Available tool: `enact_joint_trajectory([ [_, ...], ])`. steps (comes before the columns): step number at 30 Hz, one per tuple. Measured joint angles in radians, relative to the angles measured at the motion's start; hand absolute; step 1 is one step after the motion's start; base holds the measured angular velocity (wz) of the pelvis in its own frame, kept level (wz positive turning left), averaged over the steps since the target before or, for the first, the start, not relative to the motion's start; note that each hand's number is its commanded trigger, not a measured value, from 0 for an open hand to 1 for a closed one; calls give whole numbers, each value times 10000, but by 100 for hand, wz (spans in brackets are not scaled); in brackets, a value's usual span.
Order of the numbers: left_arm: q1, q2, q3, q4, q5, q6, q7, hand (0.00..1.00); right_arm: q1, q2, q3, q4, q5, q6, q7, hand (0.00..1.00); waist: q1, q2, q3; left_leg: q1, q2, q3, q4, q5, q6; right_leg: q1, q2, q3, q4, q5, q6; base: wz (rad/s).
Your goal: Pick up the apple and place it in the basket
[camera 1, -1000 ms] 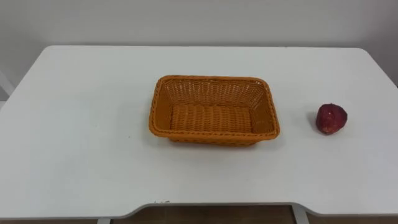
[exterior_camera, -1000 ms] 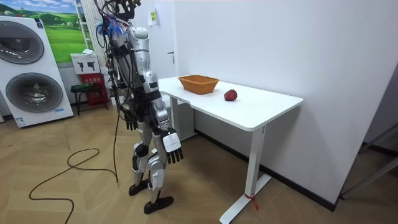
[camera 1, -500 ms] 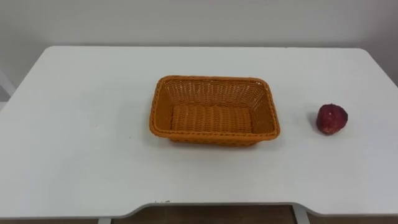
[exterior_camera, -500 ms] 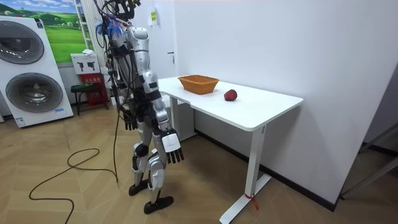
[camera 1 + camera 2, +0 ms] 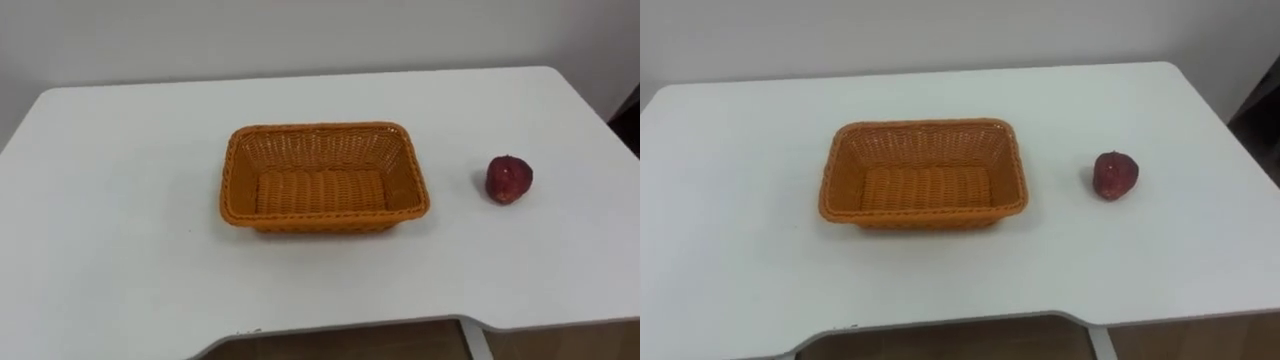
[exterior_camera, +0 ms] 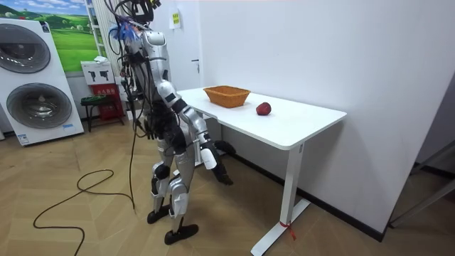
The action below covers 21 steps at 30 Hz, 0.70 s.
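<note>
A dark red apple [image 5: 509, 179] lies on the white table [image 5: 120, 250], to the right of an orange wicker basket [image 5: 322, 176]. The basket holds nothing. There is a hand's width of bare table between the two. In the room view I stand at the table's front edge, facing it, and the apple [image 6: 264, 109] sits right of the basket [image 6: 227, 95]. My right hand [image 6: 217, 166] is swung forward below the tabletop with its fingers straight and holds nothing. My left hand [image 6: 225, 147] is still back by my body.
The table's right edge [image 5: 600, 110] lies close beyond the apple. A wall runs behind the table. In the room view, washing machines [image 6: 32, 78] and a small stool [image 6: 96, 103] stand at the left, behind me.
My right arm has swung forward from beside my thigh to under the table's edge. The eye view has shifted, so basket and apple sit a little further left in the picture; neither moved.
</note>
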Motion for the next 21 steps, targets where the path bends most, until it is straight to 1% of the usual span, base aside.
enact_joint_trajectory([
  [2, 4, 21, -1, -96, 3, -22, 36, 0, -22, -3, -235, -464, 48, -169, -561, 0, 29, -3, -15, 7, -7, -1, -7, 1, 1, -3, -1, 36, 2, -3, 6, -2],
  [4, 40, 20, -1, -95, 10, -122, 33, 0, -105, -3, -638, -1148, -23, -235, -1286, 0, -21, -9, -17, 36, -16, 6, -3, 3, 4, 4, -2, 89, 27, -2, 8, -4],
  [5, 63, 20, 0, -107, 12, -144, 34, 0, -110, -3, -718, -1361, -25, -266, -1480, 0, -19, 1, -19, 39, -16, 15, 0, 3, 4, -3, -1, 103, 38, -2, 8, -7],
  [7, 65, 24, -5, -114, 7, -145, 33, 0, -146, -28, -852, -2364, -45, -472, -2302, 0, 17, 6, -10, -1, -11, 57, 7, 5, 5, -121, -4, 108, 142, -8, 10, -8],
  [8, 64, 26, -6, -113, 8, -145, 32, 0, -157, -29, -852, -2647, -93, -484, -2510, 0, 5, 2, -10, -30, -11, 57, 5, 5, 6, -161, -4, 107, 153, -9, 11, -3],
  [10, 31, 30, -26, -89, 7, -152, 26, 0, -231, -30, -833, -3802, -740, -619, -3426, 0, 29, -30, -15, -165, -20, 52, 28, 9, 13, -312, -13, 112, 183, -9, 10, 0],
  [11, 29, 31, -33, -89, 7, -153, 26, 0, -268, -36, -826, -4139, -919, -663, -3665, 0, 30, -41, -13, -198, -23, 52, 28, 15, 23, -355, -17, 115, 211, -9, 11, 0],
  [13, 64, 67, -65, -79, 1, -168, 24, 0, -498, -217, -823, -5056, -1628, -864, -4353, 0, 20, -103, 6, -225, -26, 36, 53, 24, 34, -376, -22, 100, 230, -9, 11, 2],
  [14, 73, 80, -105, -77, 2, -172, 26, 0, -543, -316, -817, -5195, -1768, -946, -4498, 0, 23, -116, 4, -220, -26, 27, 63, 24, 34, -359, -23, 91, 219, -9, 10, 8],
  [15, 85, 117, -227, -78, 11, -186, 29, 0, -632, -518, -781, -5376, -2223, -1074, -4798, 0, 50, -160, 3, -231, -28, -14, 92, 24, 34, -356, -30, 24, 151, -9, 10, 12],
  [16, 92, 117, -274, -83, 19, -197, 34, 0, -643, -628, -721, -5710, -2763, -1158, -5063, 0, 63, -183, 2, -282, -25, -46, 128, 24, 33, -364, -30, -18, 136, -8, 10, 13],
  [17, 100, 118, -322, -83, 22, -197, 37, 0, -644, -655, -672, -5892, -3017, -1237, -5185, 0, 62, -182, 0, -331, -22, -62, 161, 24, 33, -380, -30, -44, 124, -8, 9, 10],
  [18, 109, 115, -468, -82, 32, -195, 41, 0, -709, -724, -537, -6153, -3603, -1358, -5415, 0, 102, -169, -2, -380, -22, -95, 179, 24, 33, -426, -31, -59, 137, -6, 7, 3],
  [19, 87, 93, -553, -81, 28, -191, 37, 0, -753, -740, -458, -6529, -4069, -1381, -5576, 0, 167, -123, -34, -420, -18, -95, 184, 25, 32, -499, -28, -50, 183, -4, 3, 0],
  [20, 67, 96, -619, -81, 22, -192, 35, 0, -756, -740, -426, -6720, -4300, -1395, -5639, 0, 207, -115, -36, -430, -15, -89, 187, 26, 30, -500, -27, -44, 224, -3, 1, -3],
  [21, 8, 97, -664, -91, 21, -197, 30, 0, -797, -754, -283, -6936, -4722, -1476, -5671, 0, 269, -111, 9, -461, -6, -86, 186, 27, 28, -534, -28, -42, 327, -2, 0, 0],
])
